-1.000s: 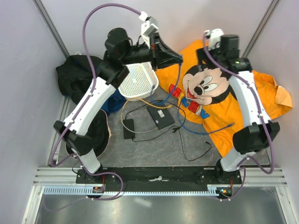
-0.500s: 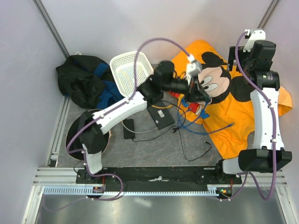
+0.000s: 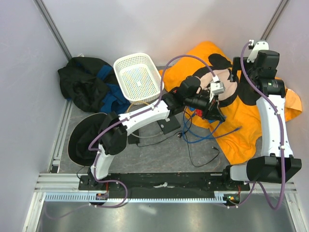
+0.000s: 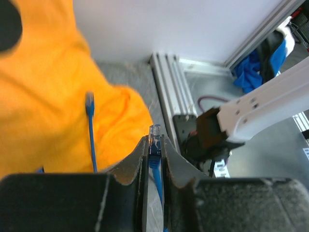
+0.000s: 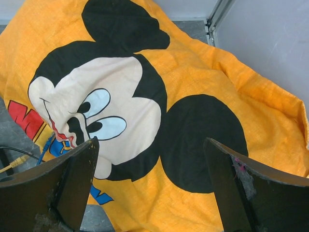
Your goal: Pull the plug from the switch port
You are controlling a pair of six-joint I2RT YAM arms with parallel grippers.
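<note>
Now left claw (image 4: 154, 140) pinches blue plug (image 4: 154, 131), well apart from switch (image 3: 169, 127); right claw (image 5: 149, 145) spread.

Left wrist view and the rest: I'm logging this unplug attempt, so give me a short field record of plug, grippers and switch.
plug: clear tip on a blue cable, in the air, in no socket
left gripper: shut on the plug, above the orange Mickey Mouse cloth
right gripper: open, empty, over the same cloth
switch: flat black box, partly hidden under the left arm
</note>
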